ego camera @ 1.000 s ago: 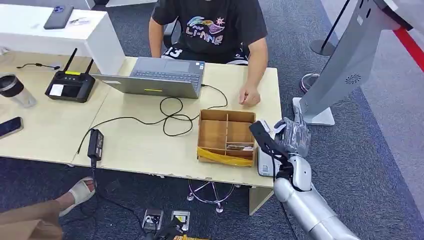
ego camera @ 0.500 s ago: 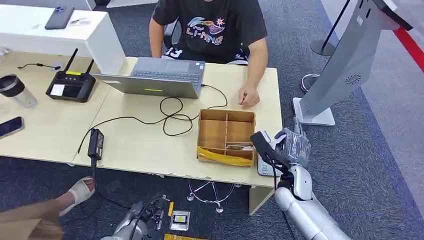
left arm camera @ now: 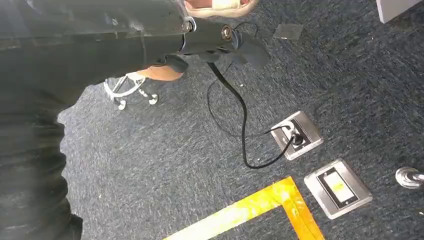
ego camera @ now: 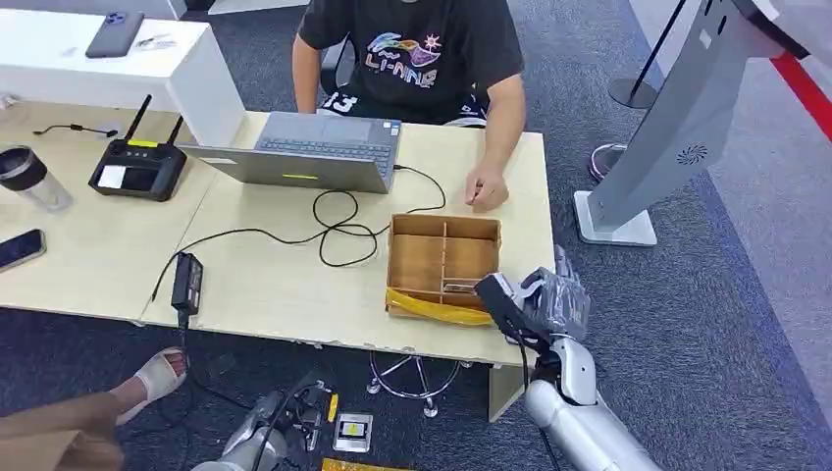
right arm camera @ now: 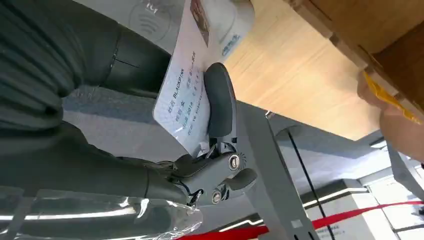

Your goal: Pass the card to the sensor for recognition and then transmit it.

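A light wooden table point(ego camera: 285, 285) carries an open grey laptop point(ego camera: 309, 157), and a person in a black printed T-shirt point(ego camera: 412, 54) sits behind it with one hand point(ego camera: 486, 188) resting on the tabletop. A looped black cable point(ego camera: 338, 228) runs from the laptop to a black power adapter point(ego camera: 186, 282) near the front edge. On the neighbouring table stand a black controller with two antennas point(ego camera: 137, 167) and a dark tumbler point(ego camera: 29, 177). Two metal floor sockets point(left arm camera: 320, 162) lie in the grey carpet beside yellow floor tape point(left arm camera: 255, 205).

One laptop point(ego camera: 304, 152), one wooden box point(ego camera: 443, 267), two phones point(ego camera: 20, 248), one card point(right arm camera: 187, 95).
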Available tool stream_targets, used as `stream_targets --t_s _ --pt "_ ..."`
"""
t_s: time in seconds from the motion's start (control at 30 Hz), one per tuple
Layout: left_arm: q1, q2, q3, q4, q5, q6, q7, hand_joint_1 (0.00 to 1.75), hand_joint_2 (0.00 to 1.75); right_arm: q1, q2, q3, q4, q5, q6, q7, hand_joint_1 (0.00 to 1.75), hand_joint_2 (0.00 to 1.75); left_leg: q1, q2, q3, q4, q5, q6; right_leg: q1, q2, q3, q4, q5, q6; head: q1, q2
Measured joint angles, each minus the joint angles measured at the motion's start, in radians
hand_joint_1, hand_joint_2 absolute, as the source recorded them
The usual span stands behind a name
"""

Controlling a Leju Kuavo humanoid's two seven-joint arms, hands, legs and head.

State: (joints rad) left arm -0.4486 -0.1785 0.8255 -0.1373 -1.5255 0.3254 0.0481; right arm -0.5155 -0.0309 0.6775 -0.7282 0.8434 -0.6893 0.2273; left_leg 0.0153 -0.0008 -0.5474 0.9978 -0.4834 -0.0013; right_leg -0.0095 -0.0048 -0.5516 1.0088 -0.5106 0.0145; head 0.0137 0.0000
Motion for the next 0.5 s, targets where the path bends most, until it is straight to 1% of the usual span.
stream_targets --t_s 0.1,0.23,0.5 --pt "0.002 0.002 0.000 0.000 0.000 0.000 0.009 0.00 1.75 0.000 0.005 0.004 0.019 -0.004 -0.002 -0.003 1.75 1.75 0.000 0.000 0.000 0.000 0.000 0.000 0.000 0.000 0.000 0.000 0.000 0.000 0.000 0.000" --pt "0.011 0.006 0.000 0.000 0.000 -0.007 0.040 0.00 1.75 0.000 0.008 0.006 0.048 -0.007 -0.002 -0.004 1.75 1.75 0.000 0.000 0.000 0.000 0.000 0.000 0.000 0.000 -0.001 0.000 0.000 0.000 0.000 0.000" --pt "0.017 0.011 0.000 0.000 0.000 -0.022 0.058 0.00 1.75 0.000 0.008 0.003 0.068 0.000 -0.010 -0.011 1.75 1.75 0.000 0.000 0.000 0.000 0.000 0.000 0.000 0.000 -0.001 0.000 0.000 0.000 0.000 0.000"
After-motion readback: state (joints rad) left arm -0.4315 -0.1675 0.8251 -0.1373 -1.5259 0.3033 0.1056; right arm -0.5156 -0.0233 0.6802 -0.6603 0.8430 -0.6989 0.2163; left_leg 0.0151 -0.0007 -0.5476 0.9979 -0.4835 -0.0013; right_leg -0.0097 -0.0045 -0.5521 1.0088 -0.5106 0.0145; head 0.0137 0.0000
